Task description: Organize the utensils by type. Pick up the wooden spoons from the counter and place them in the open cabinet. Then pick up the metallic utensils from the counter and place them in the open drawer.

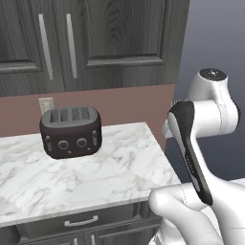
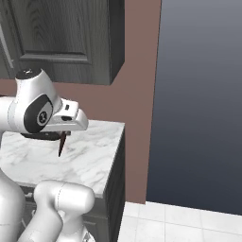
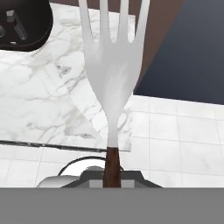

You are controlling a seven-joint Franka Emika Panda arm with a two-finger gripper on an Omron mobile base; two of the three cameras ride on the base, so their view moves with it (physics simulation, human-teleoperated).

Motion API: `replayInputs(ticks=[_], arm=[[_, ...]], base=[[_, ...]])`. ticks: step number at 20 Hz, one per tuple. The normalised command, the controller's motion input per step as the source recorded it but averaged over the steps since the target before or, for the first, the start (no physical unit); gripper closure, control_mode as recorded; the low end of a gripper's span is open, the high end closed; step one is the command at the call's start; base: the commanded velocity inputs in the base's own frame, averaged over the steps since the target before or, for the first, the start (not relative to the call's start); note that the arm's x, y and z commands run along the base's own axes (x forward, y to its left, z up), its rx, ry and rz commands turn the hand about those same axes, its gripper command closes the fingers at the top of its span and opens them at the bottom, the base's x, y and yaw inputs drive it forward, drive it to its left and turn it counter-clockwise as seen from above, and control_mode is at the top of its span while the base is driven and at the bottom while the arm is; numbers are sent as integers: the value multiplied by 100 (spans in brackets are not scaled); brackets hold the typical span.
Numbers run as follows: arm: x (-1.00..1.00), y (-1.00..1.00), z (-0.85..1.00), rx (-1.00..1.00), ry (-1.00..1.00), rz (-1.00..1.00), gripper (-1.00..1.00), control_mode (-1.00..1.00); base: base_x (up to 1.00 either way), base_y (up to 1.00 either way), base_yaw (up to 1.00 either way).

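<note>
Fork [image 3: 114, 70], silver-headed with a dark reddish-brown handle, was gripped in the claw [image 3: 112, 175], whose jaws were clenched on the handle low in the hand view. Its tines pointed away from the camera, over the edge of the white marble worktop [image 3: 48, 96] and the brown wall beyond. In the right base view, the dark handle [image 2: 61, 143] poked down from under the hand, its tip hanging above the worktop [image 2: 85, 160] without touching it. The arm [image 1: 191, 148] was folded: from the base it rose, bent at a high elbow by the wall, and the hand [image 2: 66, 118] lay roughly level above the worktop's right end. A dark toaster [image 1: 71, 131] stood on the worktop [image 1: 95, 177] against the back wall, well apart from the hand. Dark cabinet doors [image 1: 95, 38] with long grey handles hung above.
</note>
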Motion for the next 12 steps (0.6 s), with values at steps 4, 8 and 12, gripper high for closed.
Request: replayInputs(ticks=[4,8,12], arm=[[0,0,0,0,2,0,100,-100],[0,0,0,0,0,0,100,-100],[0,0,0,0,0,0,100,100]], base=[[0,0,0],[0,0,0],[0,0,0]])
